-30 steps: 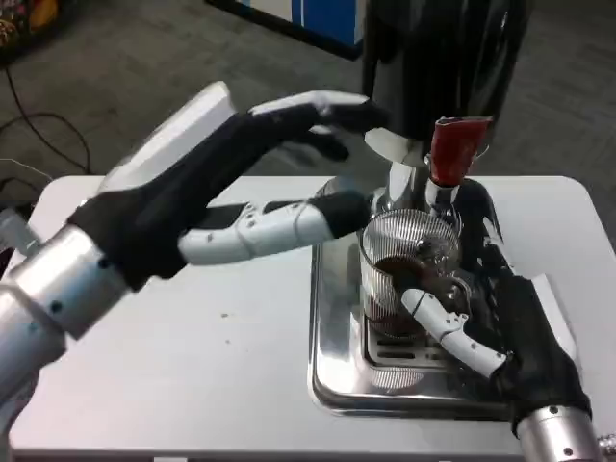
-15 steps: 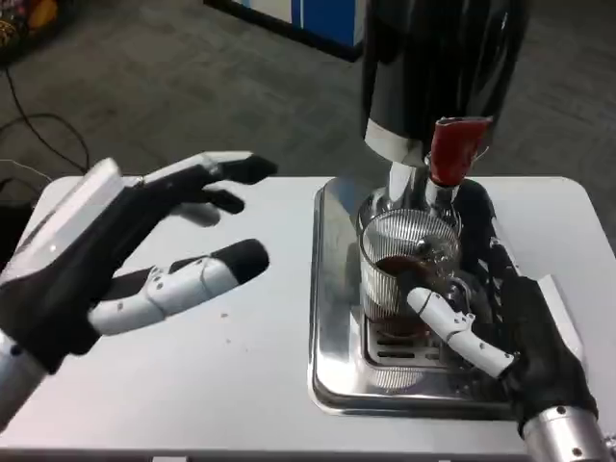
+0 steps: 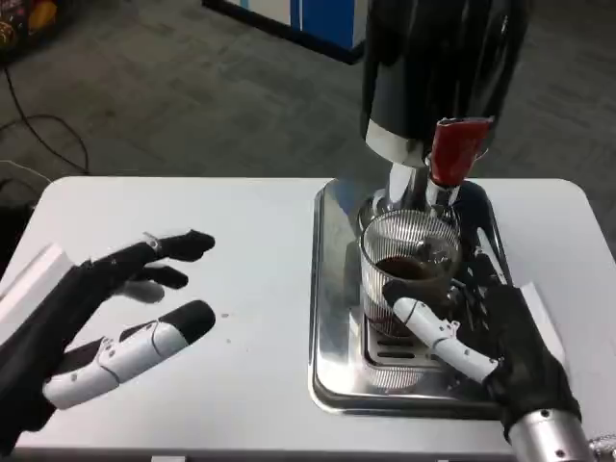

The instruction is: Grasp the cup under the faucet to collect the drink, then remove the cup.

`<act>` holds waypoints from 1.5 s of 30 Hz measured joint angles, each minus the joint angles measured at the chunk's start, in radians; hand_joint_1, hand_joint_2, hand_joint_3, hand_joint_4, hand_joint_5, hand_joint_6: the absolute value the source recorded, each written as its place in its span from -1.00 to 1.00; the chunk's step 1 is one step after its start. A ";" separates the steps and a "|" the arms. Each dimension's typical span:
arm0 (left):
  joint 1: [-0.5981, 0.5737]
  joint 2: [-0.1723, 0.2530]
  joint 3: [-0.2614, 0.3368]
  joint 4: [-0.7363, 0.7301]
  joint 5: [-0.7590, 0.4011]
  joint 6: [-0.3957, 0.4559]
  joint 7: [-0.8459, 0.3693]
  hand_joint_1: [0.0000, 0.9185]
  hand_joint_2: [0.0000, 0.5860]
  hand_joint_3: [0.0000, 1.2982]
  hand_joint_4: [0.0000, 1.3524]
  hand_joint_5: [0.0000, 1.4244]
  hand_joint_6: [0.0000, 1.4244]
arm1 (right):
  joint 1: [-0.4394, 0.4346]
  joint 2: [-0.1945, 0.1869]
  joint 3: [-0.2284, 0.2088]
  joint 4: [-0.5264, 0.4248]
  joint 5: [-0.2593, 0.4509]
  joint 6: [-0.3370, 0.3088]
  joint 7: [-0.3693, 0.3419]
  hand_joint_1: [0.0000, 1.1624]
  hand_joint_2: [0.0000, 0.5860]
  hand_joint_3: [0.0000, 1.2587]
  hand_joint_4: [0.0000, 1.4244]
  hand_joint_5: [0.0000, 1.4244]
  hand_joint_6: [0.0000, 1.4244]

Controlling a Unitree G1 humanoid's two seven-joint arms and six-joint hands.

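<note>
The left hand (image 3: 91, 322) has pulled well back from the dispenser (image 3: 438, 67). A second ago it was raised with its fingers reaching up beside the red tap lever (image 3: 456, 151); half a second ago it was already halfway out over the surface (image 3: 241, 241); now it hangs low on the near left, fingers spread wide and holding nothing, well apart from the tap.

The right hand (image 3: 481, 327) has barely moved through all this. It is open around the cup (image 3: 406, 274), not yet gripping it, thumb across the near face of the ribbed glass and the other fingers stretched out open to the right of it. The cup stands upright on the grille of the metal drip tray (image 3: 332, 366), directly under the spout and just ahead of the right palm. Dark drink fills roughly its lower half, and the level looks about the same across the three moments. No stream can be made out between spout and cup, though that is a fine thing to judge at this sharpness.

With the left hand gone from the lever, pouring looks finished, so collecting seems done. What remains is the grasp and removal: the right hand would need to bring the cup out from under the spout, keeping it level so the drink does not slop, and clear the raised tray rim on the way.
</note>
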 measured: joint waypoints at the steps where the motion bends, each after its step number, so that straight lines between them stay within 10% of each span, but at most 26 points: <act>1: 0.012 0.000 0.003 0.000 0.000 -0.001 0.001 -0.84 -0.60 -0.55 -0.64 -0.54 -0.46 | -0.008 0.005 0.002 0.015 0.000 -0.008 -0.005 0.03 -0.35 -1.00 -1.00 -0.89 -1.00; 45: 0.195 0.020 0.062 -0.007 -0.043 0.029 -0.037 -0.83 -0.58 -0.53 -0.64 -0.54 -0.51 | -0.130 0.097 0.031 0.253 -0.040 -0.135 -0.182 0.10 -0.35 -0.99 -0.91 -0.79 -0.98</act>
